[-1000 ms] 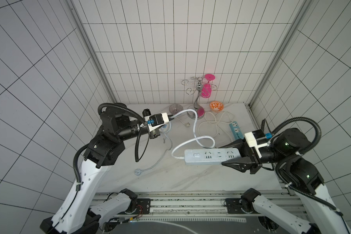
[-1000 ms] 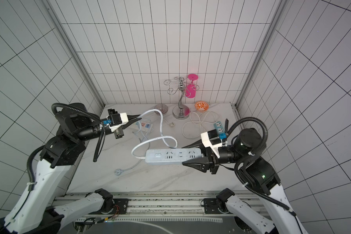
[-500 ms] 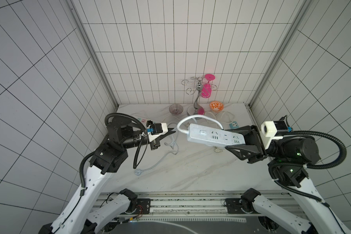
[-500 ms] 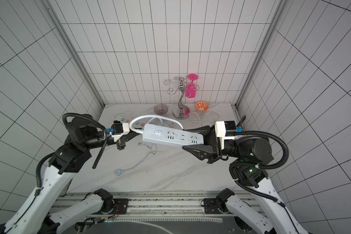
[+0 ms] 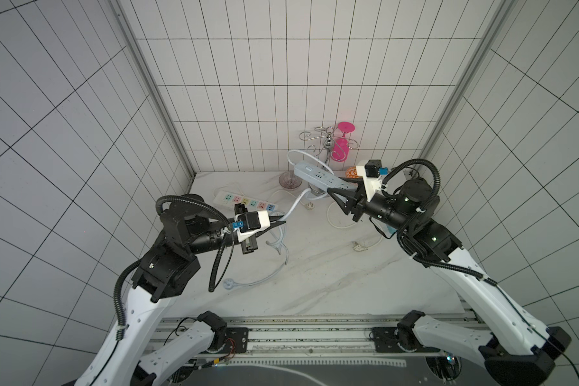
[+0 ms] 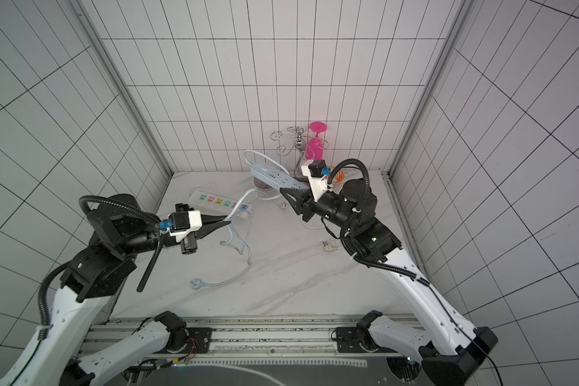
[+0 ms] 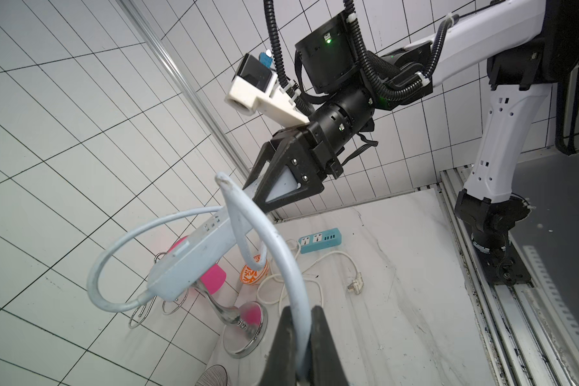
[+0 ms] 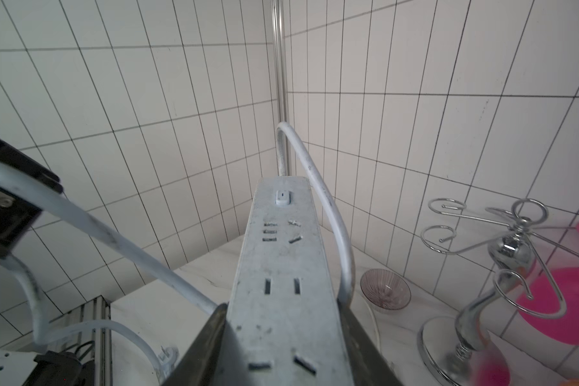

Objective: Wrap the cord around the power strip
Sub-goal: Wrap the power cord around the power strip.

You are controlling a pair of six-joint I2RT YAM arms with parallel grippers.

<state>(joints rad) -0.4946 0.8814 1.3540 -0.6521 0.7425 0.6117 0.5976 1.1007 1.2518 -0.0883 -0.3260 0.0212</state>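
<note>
Already in the air a second ago, the power strip (image 5: 318, 175) now hangs raised near the back wall, clamped in the right jaws. The left jaws pinch the cord (image 7: 293, 280), one loop seemingly forming.

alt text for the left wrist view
The left tool pinches the pale blue cord, which loops up across the power strip that the right tool holds in the air. Below, on the marble table, lie a bright blue strip and a white cable.
</note>
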